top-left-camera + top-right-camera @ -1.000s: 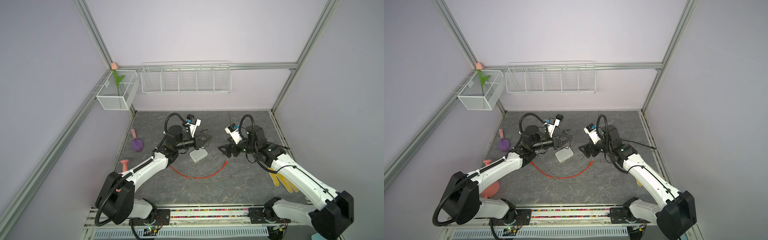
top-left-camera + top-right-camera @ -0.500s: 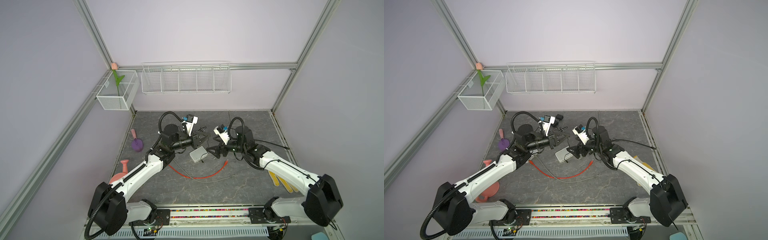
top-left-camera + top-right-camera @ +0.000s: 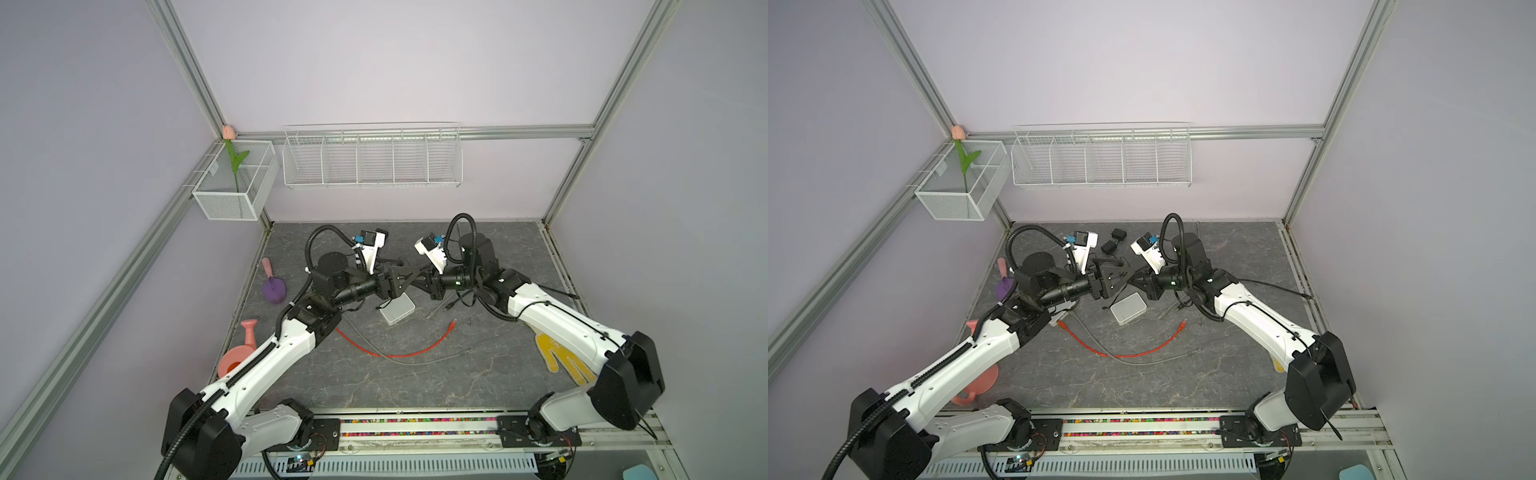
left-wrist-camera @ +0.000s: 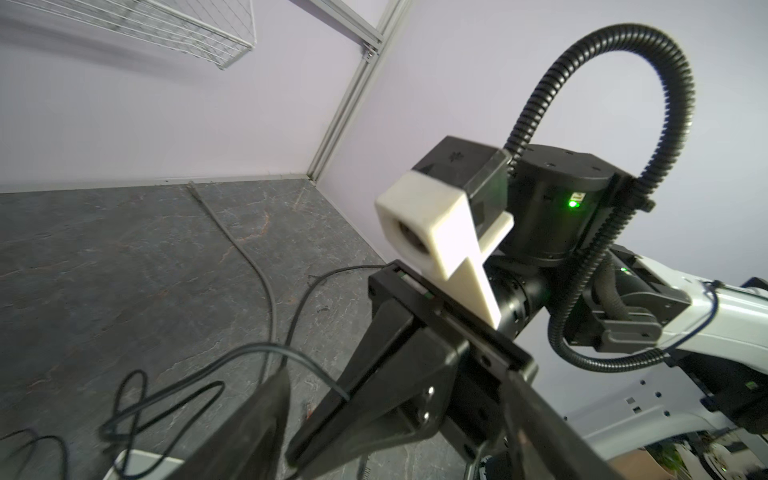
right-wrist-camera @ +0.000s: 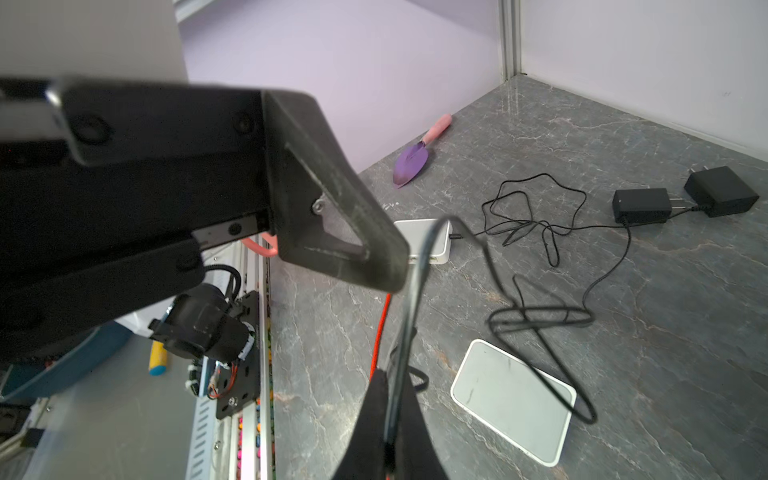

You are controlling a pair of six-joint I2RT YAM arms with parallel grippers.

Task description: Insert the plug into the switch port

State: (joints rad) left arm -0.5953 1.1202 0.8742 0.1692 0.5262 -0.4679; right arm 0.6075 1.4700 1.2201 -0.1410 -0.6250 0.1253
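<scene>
The white switch (image 3: 397, 311) (image 3: 1128, 308) (image 5: 513, 399) lies flat on the grey floor, and its ports do not show. High above it my two grippers meet tip to tip. My right gripper (image 5: 390, 374) (image 3: 417, 279) is shut on a thin dark cable (image 5: 415, 270) that rises from its tips and loops over the switch. The plug is hidden. My left gripper (image 4: 395, 374) (image 3: 406, 277) is open, its fingers (image 4: 257, 415) spread on either side of the right gripper's closed tips (image 4: 299, 449). One left finger (image 5: 332, 216) fills the upper left part of the right wrist view.
A red cable (image 3: 399, 353) and a grey cable (image 3: 415, 362) curve across the floor in front of the switch. A second white box (image 5: 424, 237), two black adapters (image 3: 1119, 235), a purple trowel (image 3: 274, 289), a pink watering can (image 3: 239, 353) and a yellow hand shape (image 3: 561, 357) lie around.
The right gripper moved left to meet the left gripper and closed on the thin cable. The left gripper, shut before, has opened. Both now hover over the switch's far edge.
</scene>
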